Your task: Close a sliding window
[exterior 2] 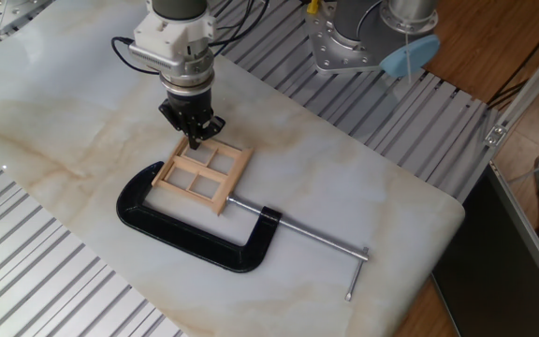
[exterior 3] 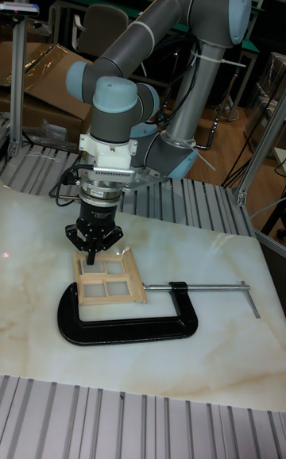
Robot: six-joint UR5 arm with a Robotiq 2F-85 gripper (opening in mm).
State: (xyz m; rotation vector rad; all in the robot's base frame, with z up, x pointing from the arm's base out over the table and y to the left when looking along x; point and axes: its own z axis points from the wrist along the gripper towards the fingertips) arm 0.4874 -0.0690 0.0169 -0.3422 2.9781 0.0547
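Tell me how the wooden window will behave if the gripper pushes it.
The window looks thin and light, so probably fragile under hard pressure. It sits in the C-clamp, which likely keeps the frame from skidding on the smooth marble table. The gripper is at its far edge.
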